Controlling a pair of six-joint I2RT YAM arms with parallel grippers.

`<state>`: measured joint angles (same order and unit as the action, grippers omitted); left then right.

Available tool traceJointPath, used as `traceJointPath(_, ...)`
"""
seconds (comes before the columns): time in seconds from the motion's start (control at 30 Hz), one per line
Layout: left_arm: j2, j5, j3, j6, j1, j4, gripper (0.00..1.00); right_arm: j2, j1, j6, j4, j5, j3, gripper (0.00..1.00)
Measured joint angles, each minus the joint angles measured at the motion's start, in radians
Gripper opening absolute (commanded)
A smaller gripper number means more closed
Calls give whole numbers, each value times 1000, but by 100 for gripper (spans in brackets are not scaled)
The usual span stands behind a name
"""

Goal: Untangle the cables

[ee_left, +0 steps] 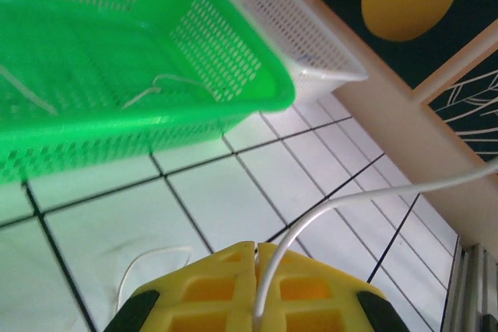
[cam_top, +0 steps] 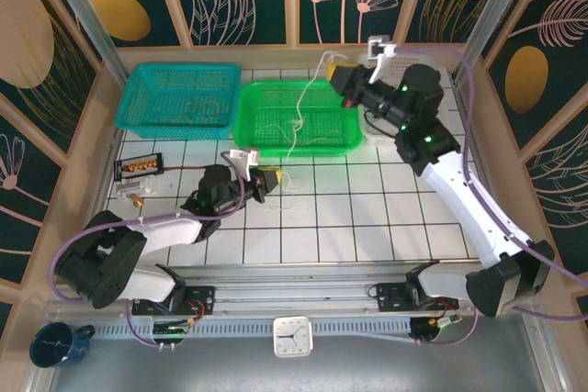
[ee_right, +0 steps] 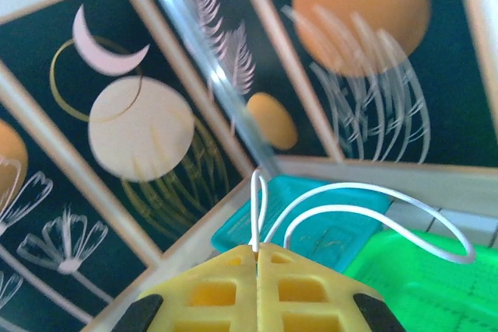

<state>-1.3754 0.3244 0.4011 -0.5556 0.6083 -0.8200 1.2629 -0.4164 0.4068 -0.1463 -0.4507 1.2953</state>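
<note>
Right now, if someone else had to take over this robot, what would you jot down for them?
Left gripper: shut on a white cable, low over the tiled table.
Right gripper: shut on what looks like the same cable, raised above the green basket.
Other cables: thin strands lie in the green basket; one loose strand lies on the table.
Done: one cable lifted between the arms.
Left: free it, set it down, then separate the rest.
</note>
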Motion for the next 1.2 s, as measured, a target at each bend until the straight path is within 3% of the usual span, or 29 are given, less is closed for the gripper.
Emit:
traceJointPath(0.13, 6, -12, -66, -18, 0, -8, 0, 17, 77, 25, -34, -23, 29, 0)
traceJointPath(0.37, 7, -24, -116, -31, 0, -8, 0, 27, 110, 48, -53, -50, 22, 0)
traceJointPath(0.53, 26, -40, -117, -21, 0, 3, 52, 27, 110, 48, -58, -76, -22, 0)
traceJointPath(0.7, 96, -66, -116, 0, 0, 52, 78, 27, 109, 39, -43, -98, -80, 0)
traceJointPath(1.0, 229, -107, -106, 39, 0, 170, 88, 27, 59, -56, 60, -100, -122, 0)
traceJointPath(1.2, 290, -105, 12, 98, 0, 251, 91, 29, -17, -123, 133, -93, -125, 0)
